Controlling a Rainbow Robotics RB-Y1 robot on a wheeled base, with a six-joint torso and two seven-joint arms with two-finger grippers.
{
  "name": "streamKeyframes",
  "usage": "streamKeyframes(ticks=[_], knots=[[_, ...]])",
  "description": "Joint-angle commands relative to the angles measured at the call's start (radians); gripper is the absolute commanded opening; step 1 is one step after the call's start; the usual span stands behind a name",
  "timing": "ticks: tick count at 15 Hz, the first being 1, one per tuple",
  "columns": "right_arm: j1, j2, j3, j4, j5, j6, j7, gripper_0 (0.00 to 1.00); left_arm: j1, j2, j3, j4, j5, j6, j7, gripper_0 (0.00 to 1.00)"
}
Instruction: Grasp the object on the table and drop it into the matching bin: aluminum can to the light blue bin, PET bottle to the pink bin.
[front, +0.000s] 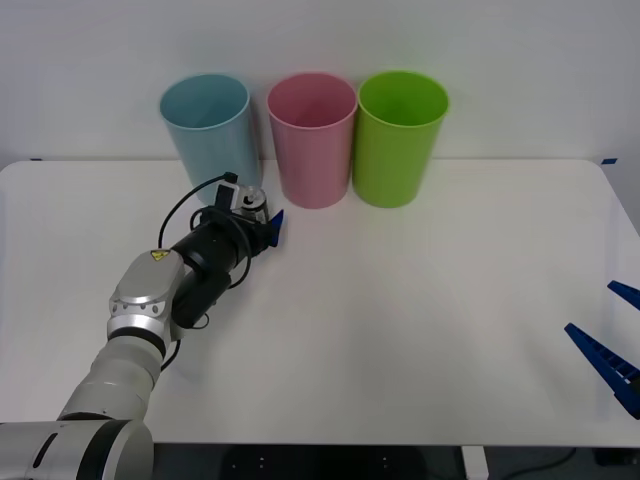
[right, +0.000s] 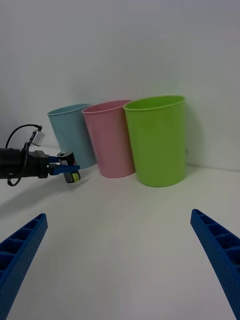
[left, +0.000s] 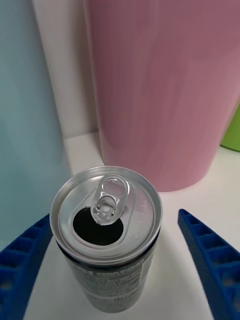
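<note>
Aluminum can (left: 106, 235) upright on table (front: 420, 330), 6 o'clock of light blue bin (front: 208, 130) / pink bin (front: 313, 138) gap. Left gripper (left: 117, 272) fingers wide, straddling, not yet clamped. Risk: off-centre squeeze tips can into bins. Right gripper (right: 120, 260) wide, parked at 4 o'clock.

Three bins line the table's (front: 420, 330) far edge at twelve o'clock: blue bin (front: 208, 130), pink bin (front: 313, 138), green bin (front: 400, 136), nearly touching, leaving no passage between. From three to nine o'clock the near tabletop lies open.
</note>
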Motion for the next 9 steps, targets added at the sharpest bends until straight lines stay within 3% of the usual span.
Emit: streamKeyframes(ticks=[1,9], knots=[[0.0,0.0,0.0,0.0,0.0,0.0,0.0,1.0,0.0,-0.001,0.0,0.0,0.0,0.001,-0.003,0.0],[0.0,0.0,0.0,0.0,0.0,0.0,0.0,1.0,0.0,-0.001,-0.008,0.0,0.009,0.001,0.003,0.0]])
